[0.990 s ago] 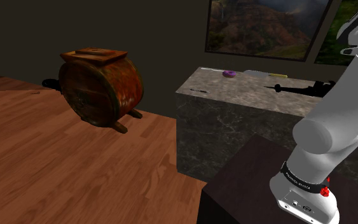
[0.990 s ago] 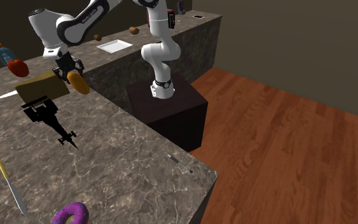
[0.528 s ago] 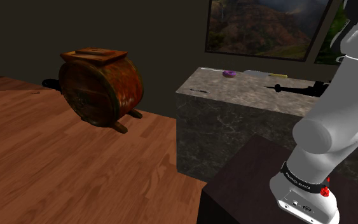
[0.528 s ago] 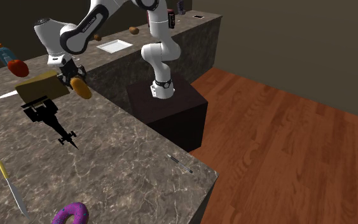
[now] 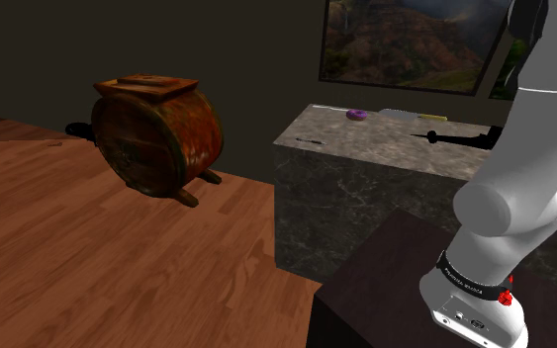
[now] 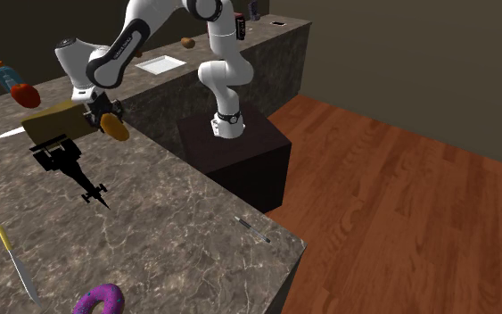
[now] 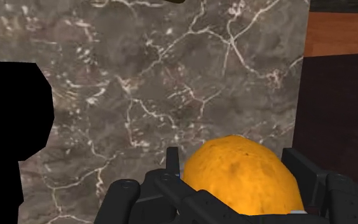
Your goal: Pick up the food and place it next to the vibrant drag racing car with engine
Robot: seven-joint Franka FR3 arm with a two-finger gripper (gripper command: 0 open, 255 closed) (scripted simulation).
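The pick-up looks done. The pincer (image 6: 103, 116) is clamped on the food (image 6: 113, 128), a rounded orange lump. In the wrist view its black fingers (image 7: 171, 167) press on either side of the food (image 7: 241, 178), with bare marble beyond. From the second exterior view the food appears to hang close over the tabletop (image 6: 186, 223) rather than rest on it, though I cannot see a gap for certain.

What is left is the placing. The car (image 6: 69, 165) is drawn black here, a long thin dragster lying on the marble at about seven o'clock from the food. It is near the food but not beside it. A tan block (image 6: 54, 121) sits at nine o'clock from the food, just beside the pincer, with the car's wide end right under it.

I'd call the task more than halfway along: the food is gripped and carried close to the car, but not yet set down or let go. The remaining move seems to be a short shift toward seven o'clock, a lowering onto free marble alongside the car, and then opening the fingers. The block and the car's narrow body leave little room, so a nudge to either is the risk.
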